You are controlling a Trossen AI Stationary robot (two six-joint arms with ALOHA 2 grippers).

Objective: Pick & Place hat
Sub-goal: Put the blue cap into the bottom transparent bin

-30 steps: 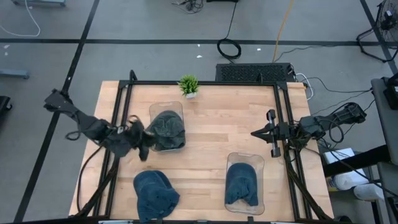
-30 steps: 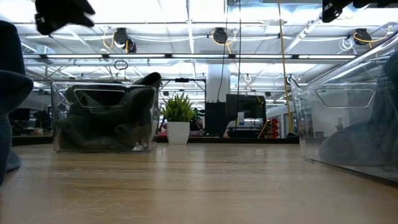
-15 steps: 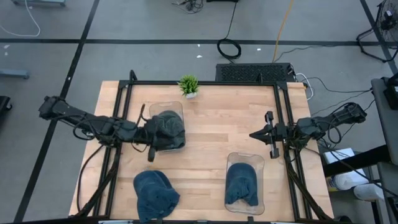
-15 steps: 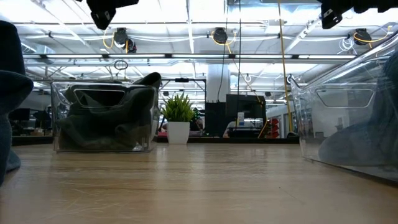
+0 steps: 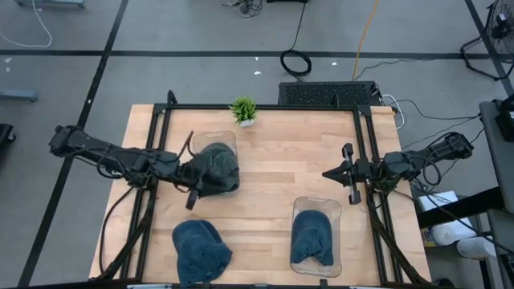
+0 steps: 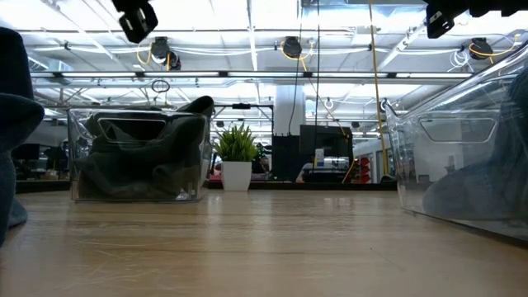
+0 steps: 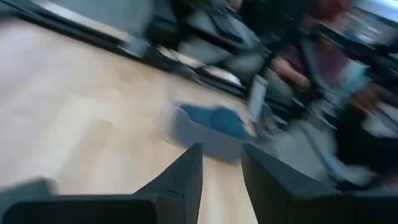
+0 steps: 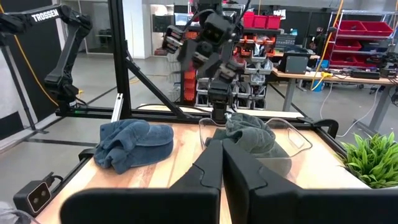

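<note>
High view, entry one: left pincer point(image 5: 190, 193), fingers slightly parted with nothing between them, set at the near-left edge of a clear bin point(image 5: 215, 164) that already holds a grey hat point(image 5: 215, 163). Entry two: blue hat point(image 5: 197, 250), loose on the boards, a little nearer the front edge than that pincer and well apart from it. I take this one to be the next to lift. Entry three: second clear bin point(image 5: 314, 235), far off to the pincer's right, with a blue hat point(image 5: 312, 237) inside.

Advice for the step, as I judge it: lift clear of the bin wall first, travel over the loose blue hat, spread wide, come down on the thick bunched crown, not a thin edge, so the cloth does not slip.

Right pincer point(image 5: 338, 172): pressed together, empty, waiting at the table's right rail.

Surface: pale wooden table point(image 5: 273, 160), black frame round it, small potted plant point(image 5: 242, 110) at the back edge.

Room, low view: bright ceiling lights, workshop benches and monitors behind. Right wrist view: red storage bins on shelving, another arm stand to one side.
</note>
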